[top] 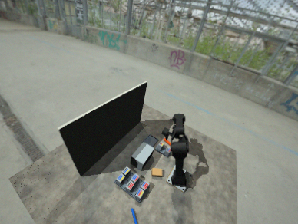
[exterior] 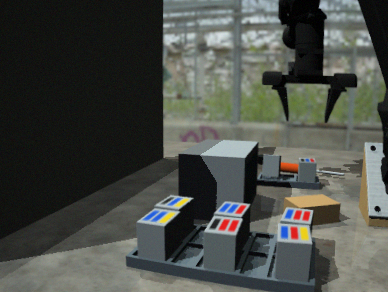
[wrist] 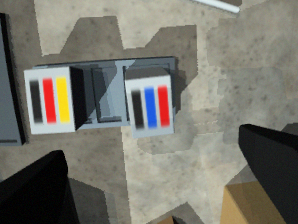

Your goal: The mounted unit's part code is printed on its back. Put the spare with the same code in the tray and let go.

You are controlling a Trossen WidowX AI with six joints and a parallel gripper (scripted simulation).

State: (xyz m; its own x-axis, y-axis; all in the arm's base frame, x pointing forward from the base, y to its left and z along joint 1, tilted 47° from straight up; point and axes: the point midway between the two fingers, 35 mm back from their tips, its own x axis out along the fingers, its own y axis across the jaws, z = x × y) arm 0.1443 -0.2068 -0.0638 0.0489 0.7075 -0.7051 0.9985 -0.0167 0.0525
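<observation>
Grey, rigid and probably light, the black-blue-red spare [wrist: 149,103] is inviting a pinch across its flat sides while the gripper [exterior: 309,104] is hovering wide open, empty.

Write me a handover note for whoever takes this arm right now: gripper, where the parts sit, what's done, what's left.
Gripper: open, empty, hanging above the small rack beyond the grey unit.
Under it: two spares, black-red-yellow and black-blue-red. Six more stand in the front rack.
Tray: looks empty.
Done: no spare picked up.
Left: match the unit's back code (not visible now), grasp that spare, set it in the tray, release.
</observation>
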